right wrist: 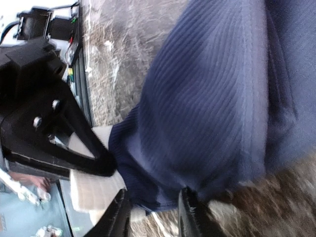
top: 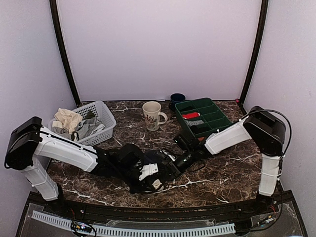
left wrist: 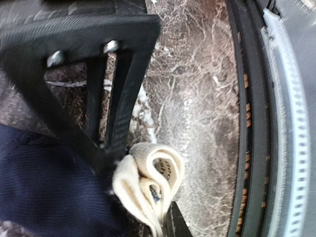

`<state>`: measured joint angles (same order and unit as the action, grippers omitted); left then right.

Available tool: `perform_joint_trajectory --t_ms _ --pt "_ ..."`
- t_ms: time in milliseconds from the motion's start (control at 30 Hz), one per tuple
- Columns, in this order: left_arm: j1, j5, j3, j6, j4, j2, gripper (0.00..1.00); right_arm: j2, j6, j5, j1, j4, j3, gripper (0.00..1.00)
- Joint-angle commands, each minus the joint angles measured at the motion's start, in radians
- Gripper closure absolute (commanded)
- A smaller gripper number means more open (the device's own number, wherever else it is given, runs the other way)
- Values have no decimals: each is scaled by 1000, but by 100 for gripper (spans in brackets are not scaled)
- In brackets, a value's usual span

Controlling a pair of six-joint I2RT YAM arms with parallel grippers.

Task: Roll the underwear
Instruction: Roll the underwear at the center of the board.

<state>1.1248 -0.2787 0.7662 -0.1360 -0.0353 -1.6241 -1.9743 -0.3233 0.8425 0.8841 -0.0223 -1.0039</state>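
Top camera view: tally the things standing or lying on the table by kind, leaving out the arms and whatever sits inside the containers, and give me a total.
Baskets: 1, the white basket
Cups: 2, the cream mug and the dark blue cup
Compartment trays: 1, the green tray
Garments: 1, the underwear
Total: 5

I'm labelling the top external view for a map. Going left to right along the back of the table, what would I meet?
White basket of cloths → cream mug → dark blue cup → green compartment tray.
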Motion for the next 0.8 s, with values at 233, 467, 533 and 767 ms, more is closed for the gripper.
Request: perform_joint_trajectory --t_ms 233,467,533,767 --pt "-202 -606 143 124 198 -228 100 388 8 -325 -67 -94 169 47" --pt "-273 -718 252 75 329 -361 100 805 25 -458 -61 -40 315 29" --pt "-284 -728 284 33 378 -389 100 910 33 -480 -59 -16 348 5" --pt "-326 -785 362 -66 506 -467 100 1121 -65 -630 -62 148 480 0"
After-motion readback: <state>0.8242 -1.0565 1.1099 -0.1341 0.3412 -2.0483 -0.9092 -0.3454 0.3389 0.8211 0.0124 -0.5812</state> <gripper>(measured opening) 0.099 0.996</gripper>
